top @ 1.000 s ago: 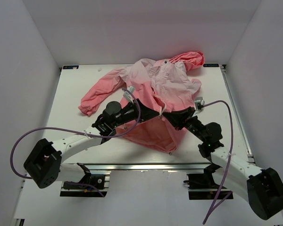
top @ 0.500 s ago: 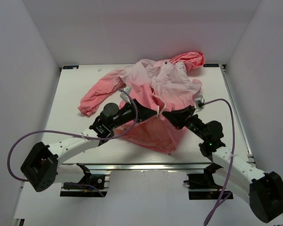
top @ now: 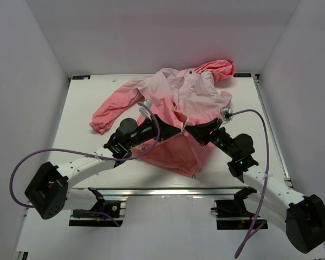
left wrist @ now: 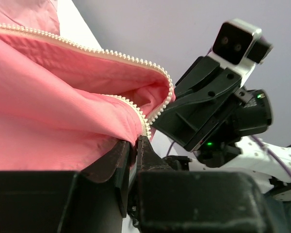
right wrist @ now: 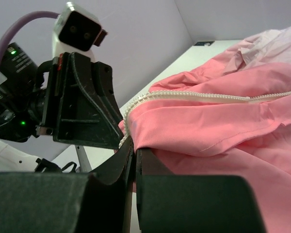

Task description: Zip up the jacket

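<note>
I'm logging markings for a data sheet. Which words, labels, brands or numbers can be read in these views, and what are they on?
No text can be read in any view.
far-left corner label: a small dark patch, too small to read.
far-right corner label: also dark, too small to read.
jacket: no readable print or logo.
wrist camera on the right arm: no lettering visible.

We see the pink jacket (top: 197, 95) spread mid-frame, a sleeve at upper right, white zipper (left wrist: 87, 48) open, lower front raised.
</note>
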Tool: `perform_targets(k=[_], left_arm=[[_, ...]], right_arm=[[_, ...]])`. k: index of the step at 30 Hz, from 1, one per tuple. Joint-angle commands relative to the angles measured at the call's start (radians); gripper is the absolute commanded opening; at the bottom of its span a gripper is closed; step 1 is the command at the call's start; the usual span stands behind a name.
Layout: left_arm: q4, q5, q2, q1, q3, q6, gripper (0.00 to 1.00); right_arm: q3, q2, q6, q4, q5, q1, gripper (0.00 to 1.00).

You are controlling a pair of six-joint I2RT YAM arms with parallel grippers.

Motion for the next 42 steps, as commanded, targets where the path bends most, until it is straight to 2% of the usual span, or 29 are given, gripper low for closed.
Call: perform_targets(k=[1, 12, 21, 26, 30, 34, 37, 41, 42], left_arm=[[-0.071, 0.018, -0.018, -0.009, 0.010, 0.062, 0.00], [-0.236, -0.011, -0.014, -0.009, 0.000, 0.174, 0.00], [-0.264, 0.044, -0.002, -0.010, 0.033, 0.212, 0.00], [-0.284, 0.078, 0.009, -0.010, 0.053, 0.235, 0.00], [-0.328, 0.104, 0.047, -0.010, 0.088, 0.248, 0.00], [-0.397, 0.140, 0.141, -0.009, 0.167, 0.240, 0.00], [-0.436, 0.178, 0.195, -0.009, 0.209, 0.202, 0.00], [-0.444, 0.227, 0.271, -0.006, 0.238, 0.157, 0.00], [-0.431, 0.238, 0.282, -0.006, 0.234, 0.148, 0.00]], right_arm=[[0.116, -0.015, 0.006, -0.029, 0.094, 0.001, 0.00], [0.196, -0.049, 0.051, -0.222, 0.167, -0.033, 0.00], [0.198, -0.047, 0.075, -0.316, 0.117, -0.084, 0.00], [0.211, -0.023, 0.057, -0.363, 0.028, -0.090, 0.00], [0.239, 0.000, 0.019, -0.449, -0.023, -0.090, 0.00], [0.270, 0.023, -0.058, -0.628, -0.020, -0.090, 0.00], [0.280, 0.031, -0.109, -0.727, 0.014, -0.090, 0.04], [0.293, 0.046, -0.178, -0.895, 0.038, -0.090, 0.17], [0.291, 0.056, -0.193, -0.902, 0.048, -0.084, 0.23]])
